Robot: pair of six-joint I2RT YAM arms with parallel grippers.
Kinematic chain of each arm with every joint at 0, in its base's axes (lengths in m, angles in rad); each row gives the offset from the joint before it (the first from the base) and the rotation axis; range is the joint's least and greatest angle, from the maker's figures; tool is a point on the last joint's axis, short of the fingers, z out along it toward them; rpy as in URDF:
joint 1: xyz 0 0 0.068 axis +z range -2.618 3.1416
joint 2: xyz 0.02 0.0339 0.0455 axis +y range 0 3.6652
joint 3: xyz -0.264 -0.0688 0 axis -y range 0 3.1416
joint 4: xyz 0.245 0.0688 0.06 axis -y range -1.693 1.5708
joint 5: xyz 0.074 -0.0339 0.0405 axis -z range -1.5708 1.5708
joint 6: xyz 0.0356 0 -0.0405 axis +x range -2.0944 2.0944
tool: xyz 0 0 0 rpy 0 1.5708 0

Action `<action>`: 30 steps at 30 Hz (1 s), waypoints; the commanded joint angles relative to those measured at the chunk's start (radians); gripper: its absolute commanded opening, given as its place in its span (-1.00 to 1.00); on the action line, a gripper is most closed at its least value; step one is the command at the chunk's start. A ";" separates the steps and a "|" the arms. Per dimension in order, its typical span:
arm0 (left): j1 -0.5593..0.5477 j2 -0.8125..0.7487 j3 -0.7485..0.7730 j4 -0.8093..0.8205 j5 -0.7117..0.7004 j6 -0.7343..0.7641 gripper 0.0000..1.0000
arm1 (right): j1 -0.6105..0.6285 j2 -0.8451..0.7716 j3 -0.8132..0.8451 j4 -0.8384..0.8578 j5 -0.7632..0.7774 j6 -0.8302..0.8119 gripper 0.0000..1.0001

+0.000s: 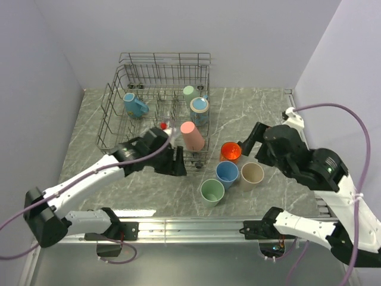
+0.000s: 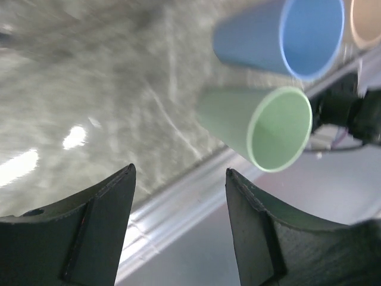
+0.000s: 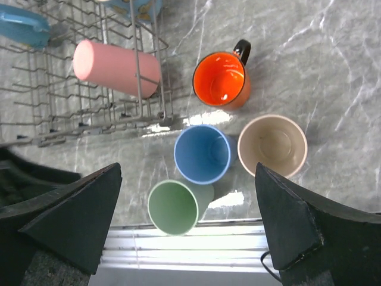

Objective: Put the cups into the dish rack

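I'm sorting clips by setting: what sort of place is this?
Probably a robotics lab cell, not a kitchen: plain pale walls box in a grey marble-pattern tabletop, a grey wire dish rack stands on it, and an aluminium rail runs along its near edge.

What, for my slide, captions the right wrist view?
Open right gripper above orange mug, blue cup, beige cup, green cup; pink cup in rack.

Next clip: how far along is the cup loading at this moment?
About halfway. Done: four cups show in the dish rack, among them the pink cup and blue mug. In hand: nothing; the left hand and right hand are both open. Remaining: the orange mug, blue cup, beige cup and green cup stand on the table.
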State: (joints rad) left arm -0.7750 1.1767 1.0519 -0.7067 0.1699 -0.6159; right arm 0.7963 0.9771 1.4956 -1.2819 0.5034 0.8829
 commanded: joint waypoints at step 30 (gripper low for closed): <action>-0.441 0.274 0.272 -0.129 -0.412 -0.570 -0.99 | 0.004 -0.331 -0.150 0.029 -0.281 -0.111 0.99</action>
State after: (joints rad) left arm -1.2079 1.5867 1.2930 -0.7601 -0.1764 -1.1301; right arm 0.7963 0.6247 1.3331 -1.3239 0.2779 0.8055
